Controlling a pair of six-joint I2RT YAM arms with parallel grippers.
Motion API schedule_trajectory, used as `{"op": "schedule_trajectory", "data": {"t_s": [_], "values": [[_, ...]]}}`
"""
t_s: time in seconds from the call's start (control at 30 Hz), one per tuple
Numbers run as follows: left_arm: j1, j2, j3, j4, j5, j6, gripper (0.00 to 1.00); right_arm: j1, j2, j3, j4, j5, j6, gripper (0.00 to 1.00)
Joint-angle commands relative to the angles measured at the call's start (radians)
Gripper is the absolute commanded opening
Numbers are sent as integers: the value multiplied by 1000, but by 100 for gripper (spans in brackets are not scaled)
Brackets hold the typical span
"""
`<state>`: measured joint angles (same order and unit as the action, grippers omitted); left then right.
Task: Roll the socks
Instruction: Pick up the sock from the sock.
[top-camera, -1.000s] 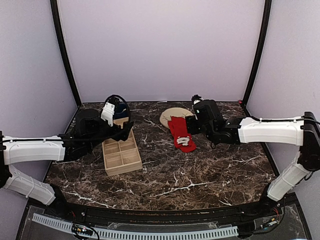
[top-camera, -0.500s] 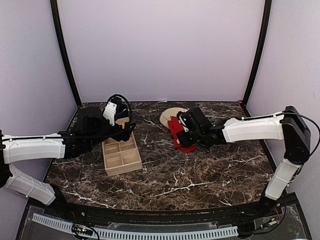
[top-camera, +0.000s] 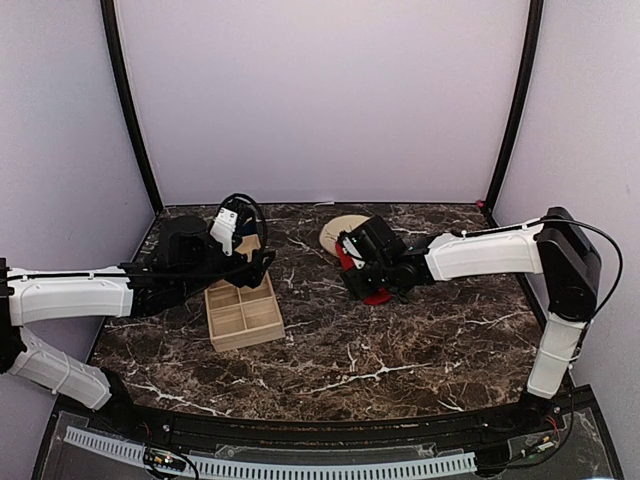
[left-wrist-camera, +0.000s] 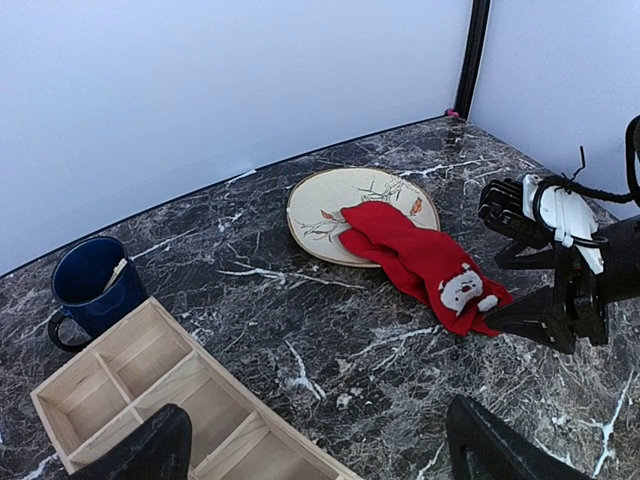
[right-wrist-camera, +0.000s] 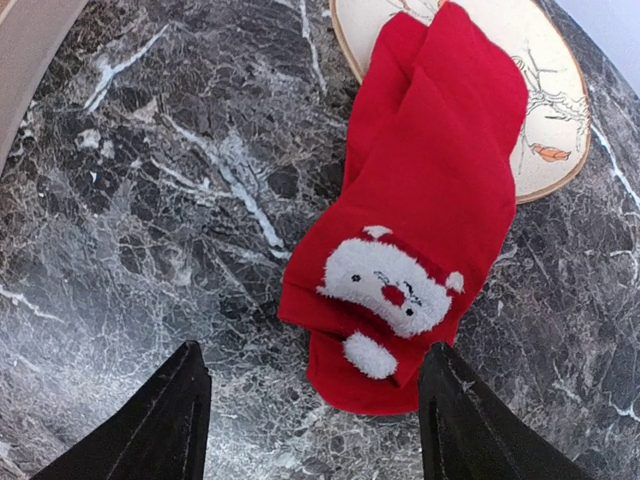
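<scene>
Two socks (right-wrist-camera: 430, 190): bright red, overlapping, flat and unrolled. The far end lies over the rim of the plate (right-wrist-camera: 560, 110), the near end on the desk (right-wrist-camera: 140, 200).
Progress: nothing is rolled as far as I can see. I judge the whole job is left.
My right hand (right-wrist-camera: 315, 355): fingers partly open, nothing held, poised just over the socks' near end.
My left hand (left-wrist-camera: 318, 405): fingers apart, empty, above the wooden tray (left-wrist-camera: 130, 390), well apart from the socks.
Fabric: soft, fuzzy, limp knit. A white bear face patch (right-wrist-camera: 385, 285) with a pompom (right-wrist-camera: 368, 355) sits at the near end.
Plate: round, beige, glazed, with a thin branch drawing.
Desk: dark marble look, white veins, smooth.
Other: a dark blue mug (left-wrist-camera: 90, 285) stands beside the tray, which is pale wood with compartments.
Next, judged: pinch the near end and turn it over toward the plate.
</scene>
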<state>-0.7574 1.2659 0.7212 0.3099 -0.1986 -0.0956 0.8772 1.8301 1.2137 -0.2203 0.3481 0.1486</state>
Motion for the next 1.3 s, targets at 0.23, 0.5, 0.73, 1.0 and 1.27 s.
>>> {"op": "schedule_trajectory", "data": {"t_s": [0.23, 0.5, 0.73, 1.0, 1.27], "values": [[-5, 21, 30, -1, 38, -36, 91, -8, 46, 18, -22, -58, -15, 66], [-5, 36, 30, 4, 54, -51, 90, -30, 77, 30, -24, -88, -29, 65], [-5, 47, 34, 5, 56, -53, 90, -50, 101, 43, -15, -101, -37, 65], [-5, 63, 39, 8, 62, -54, 89, -68, 136, 72, -11, -108, -60, 65], [-5, 78, 47, 10, 63, -54, 89, -98, 169, 93, -7, -124, -76, 65]]}}
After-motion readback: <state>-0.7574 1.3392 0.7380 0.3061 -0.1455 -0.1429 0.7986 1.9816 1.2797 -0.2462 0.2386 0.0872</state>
